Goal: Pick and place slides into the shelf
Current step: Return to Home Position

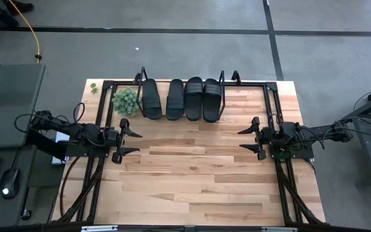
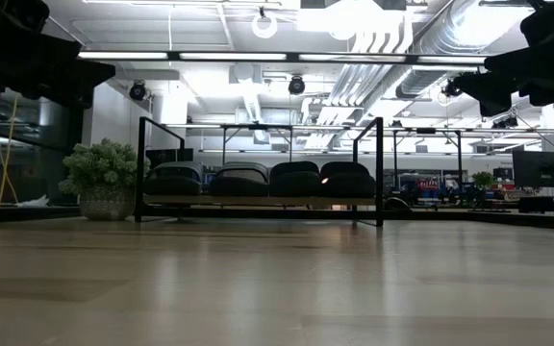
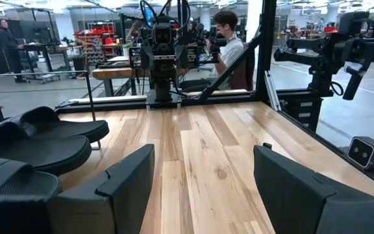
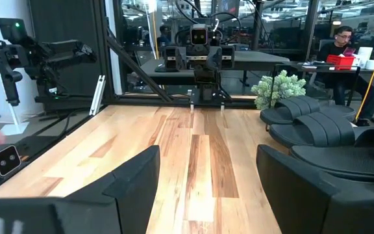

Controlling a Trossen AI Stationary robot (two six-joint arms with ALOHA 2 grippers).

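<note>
Several black slides (image 1: 182,98) lie side by side on the shelf (image 1: 163,96) at the table's far edge, soles down on its light wood board (image 2: 258,200), between black wire end frames (image 2: 380,173). My left gripper (image 1: 131,142) stands open at the table's left side, pointing level toward the right, with nothing between its fingers (image 3: 203,188). The slides (image 3: 44,140) lie off to its far side. My right gripper (image 1: 248,139) stands open at the right side, facing the left one and holding nothing (image 4: 203,188). The slides (image 4: 323,127) lie to its far side.
A small potted green plant (image 1: 126,100) stands just left of the shelf. Black arm mounts and frame rails (image 1: 282,180) run along both sides of the table. The wooden tabletop (image 1: 192,174) spreads between the arms. A seated person (image 3: 229,39) shows beyond the table.
</note>
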